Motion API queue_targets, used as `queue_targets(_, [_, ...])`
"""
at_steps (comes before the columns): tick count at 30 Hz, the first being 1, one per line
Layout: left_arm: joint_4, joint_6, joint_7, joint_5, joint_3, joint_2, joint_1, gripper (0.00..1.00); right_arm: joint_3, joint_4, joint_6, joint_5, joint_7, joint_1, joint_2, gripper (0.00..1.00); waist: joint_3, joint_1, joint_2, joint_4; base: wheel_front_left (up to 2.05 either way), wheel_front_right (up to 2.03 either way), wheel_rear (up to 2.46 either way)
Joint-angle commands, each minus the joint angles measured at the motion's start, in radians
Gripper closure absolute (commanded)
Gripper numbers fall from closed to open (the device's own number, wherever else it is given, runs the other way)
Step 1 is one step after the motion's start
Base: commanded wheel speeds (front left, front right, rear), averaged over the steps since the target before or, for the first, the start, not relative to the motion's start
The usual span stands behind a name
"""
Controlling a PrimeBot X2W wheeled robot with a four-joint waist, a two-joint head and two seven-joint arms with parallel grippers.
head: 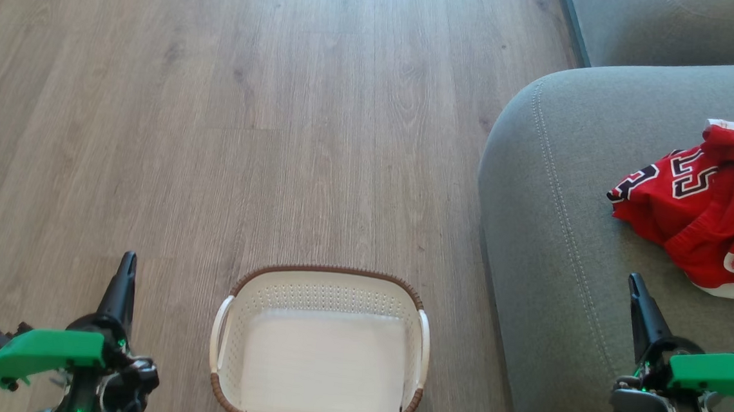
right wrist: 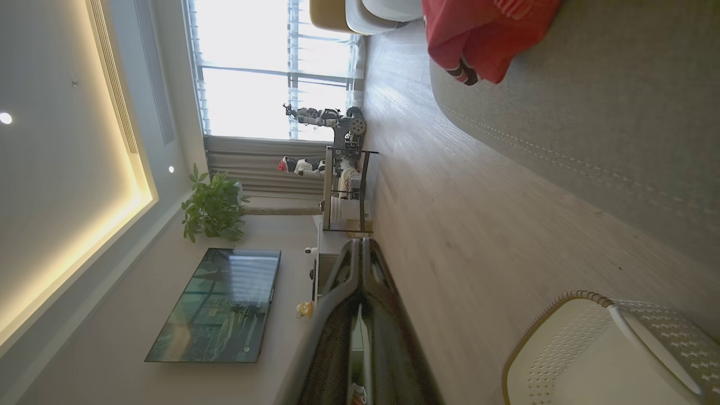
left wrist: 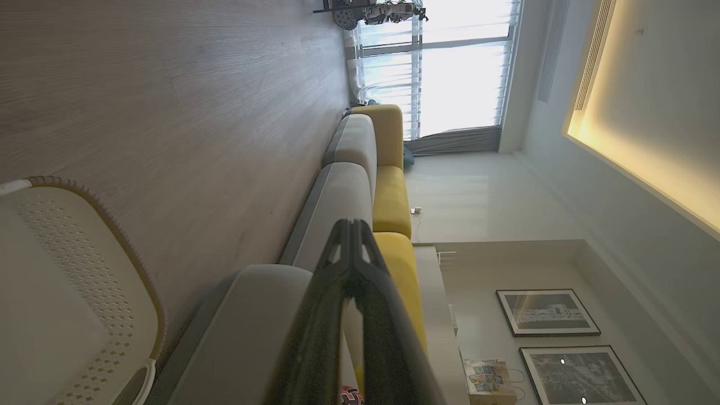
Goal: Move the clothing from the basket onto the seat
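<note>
Red clothing (head: 705,220), soft, light and limp, best pinched at a raised fold, lies crumpled on the seat (head: 551,245) beside the bare basket (head: 321,351), while the left gripper (head: 122,286) and right gripper (head: 640,315) are both clenched on nothing.

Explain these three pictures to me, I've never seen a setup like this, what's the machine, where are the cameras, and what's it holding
This is a wheeled robot with two arms. One picture looks down from its head; the other two come from cameras on its wrists, so they appear sideways. In the head view, the left gripper and right gripper point forward, jaws shut, holding nothing. Between them on the wooden floor stands a white basket, empty. The red clothing, with a number on it, lies on the grey-green seat at the right.
</note>
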Motion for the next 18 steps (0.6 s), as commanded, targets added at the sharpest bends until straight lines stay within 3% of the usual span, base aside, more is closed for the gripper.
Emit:
queue_targets(1, [-0.025,-0.012,0.010,-0.022,0.044,0.005,-0.059,1.00,0.010,-0.027,0.008,0.024,0.012,-0.063,-0.002,1.00,0.000,0.0000,0.0000,0.000,0.00,0.00,0.00])
queue_targets(6, [-0.022,-0.021,0.024,-0.068,0.059,-0.003,-0.066,1.00,0.001,-0.022,0.008,0.071,0.026,-0.069,0.004,1.00,-0.001,0.0000,0.0000,0.000,0.00,0.00,0.00])
queue_targets(18, [-0.022,-0.021,0.025,-0.067,0.061,-0.004,-0.066,1.00,-0.002,-0.022,0.008,0.069,0.029,-0.070,0.007,1.00,-0.001,0.0000,0.0000,0.000,0.00,0.00,0.00])
